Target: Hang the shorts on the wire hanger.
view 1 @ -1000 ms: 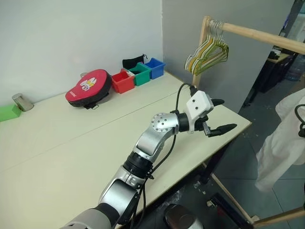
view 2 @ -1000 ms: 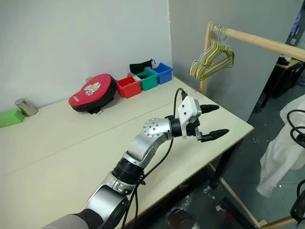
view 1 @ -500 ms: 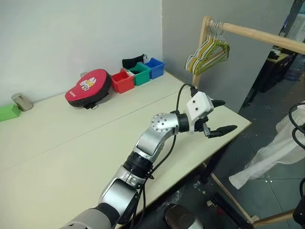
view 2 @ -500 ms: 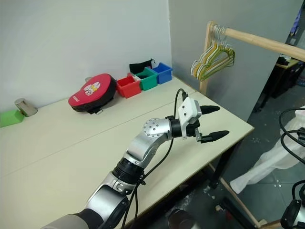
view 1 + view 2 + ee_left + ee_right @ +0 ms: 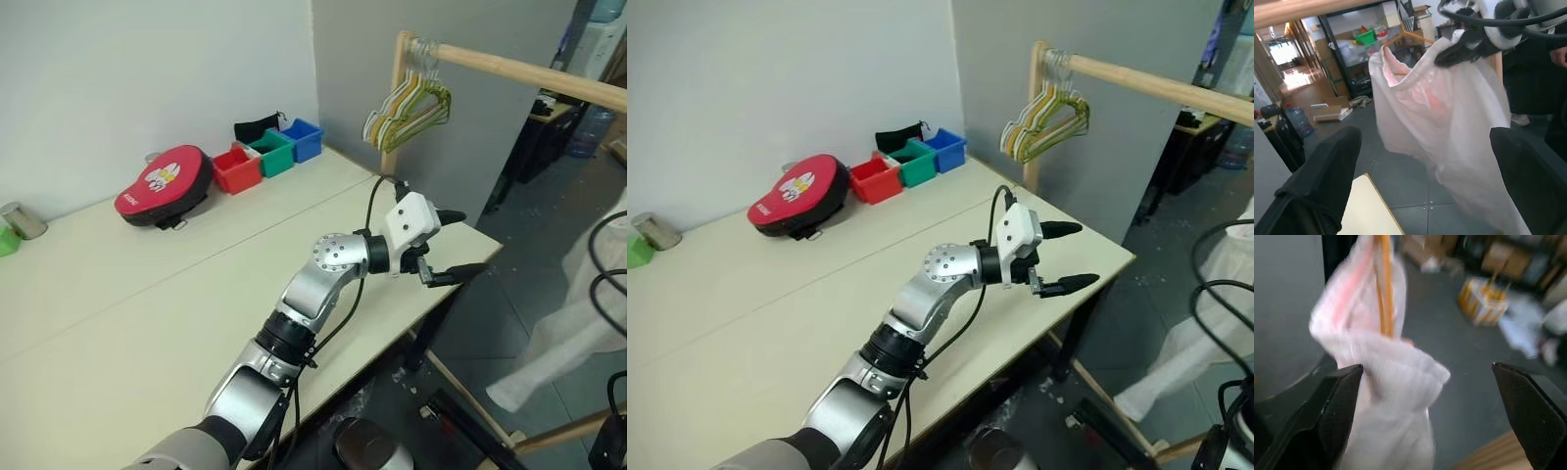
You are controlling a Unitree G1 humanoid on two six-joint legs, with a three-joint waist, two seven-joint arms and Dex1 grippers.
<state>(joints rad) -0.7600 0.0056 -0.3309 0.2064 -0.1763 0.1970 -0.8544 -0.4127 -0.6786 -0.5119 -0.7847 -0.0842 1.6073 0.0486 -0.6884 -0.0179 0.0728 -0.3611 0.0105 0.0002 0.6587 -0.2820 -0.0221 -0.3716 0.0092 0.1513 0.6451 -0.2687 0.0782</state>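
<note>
Shorts [image 5: 1449,117] of thin white fabric hang in the open space off the table's [image 5: 147,294] right end, out over the dark floor and well apart from the tabletop. The cloth is sheer enough to let light through, with a gathered elastic waistband bunched at the top and a soft pink-red tint near the waist; below that it falls in long loose folds to a tapering lower edge. A yellow-orange wire hanger [image 5: 1384,289] runs down into the waist opening, its thin wire showing above and inside the gathered band. In the right wrist view the picture is smeared, so whether the waistband sits squarely on the wire is hard to say.

The left gripper [image 5: 451,245] is held out level near the table's right edge, pointing toward the shorts, its two black fingers [image 5: 1317,186] spread wide with nothing between them. The right gripper [image 5: 1425,421] faces the shorts at close range with its fingers likewise wide apart, the cloth in front of them rather than clamped.

Behind, a bunch of hangers [image 5: 407,103] hangs on a wooden rail [image 5: 509,70], and coloured bins [image 5: 265,157] sit beside a red pad [image 5: 162,184] at the table's far side.
</note>
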